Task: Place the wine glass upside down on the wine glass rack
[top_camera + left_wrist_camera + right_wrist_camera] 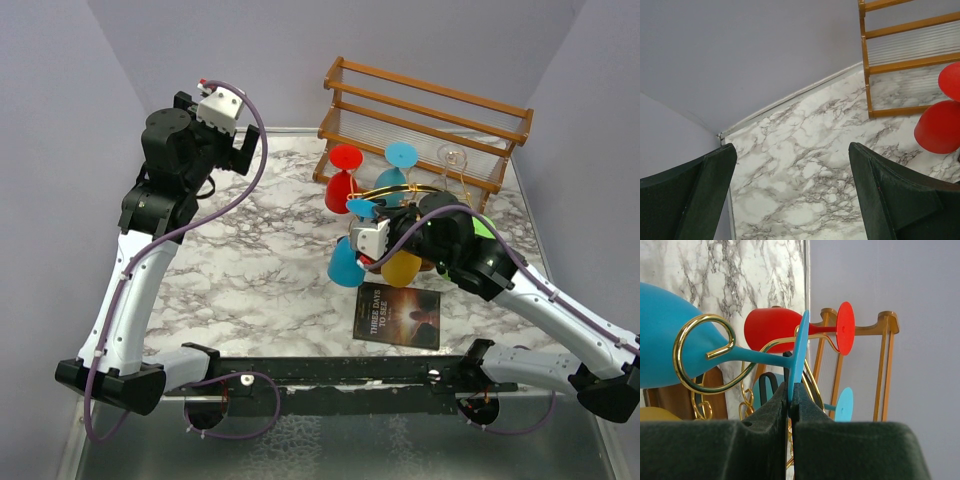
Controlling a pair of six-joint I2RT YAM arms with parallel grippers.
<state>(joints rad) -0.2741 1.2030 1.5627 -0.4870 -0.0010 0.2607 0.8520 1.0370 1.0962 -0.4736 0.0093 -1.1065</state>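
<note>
Left arm [130, 300], right arm [565, 315] showing white shells, black joints; purple cables [262, 150] trailing; pincer fingers [900, 200] looking dark green.

Blue wine glass [665, 340] — stem in rack [676, 350] loop

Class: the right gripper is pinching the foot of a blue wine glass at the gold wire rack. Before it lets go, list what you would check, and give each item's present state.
1. Right gripper shut on the foot of the blue wine glass: ok.
2. Stem threaded through a gold loop of the wine glass rack: ok.
3. Foot bearing on the wire, so the glass would hang when released: cannot tell.
4. Blue bowl apart from the yellow glass beside it: cannot tell.
5. Left gripper open, empty and well away from the rack: ok.
</note>
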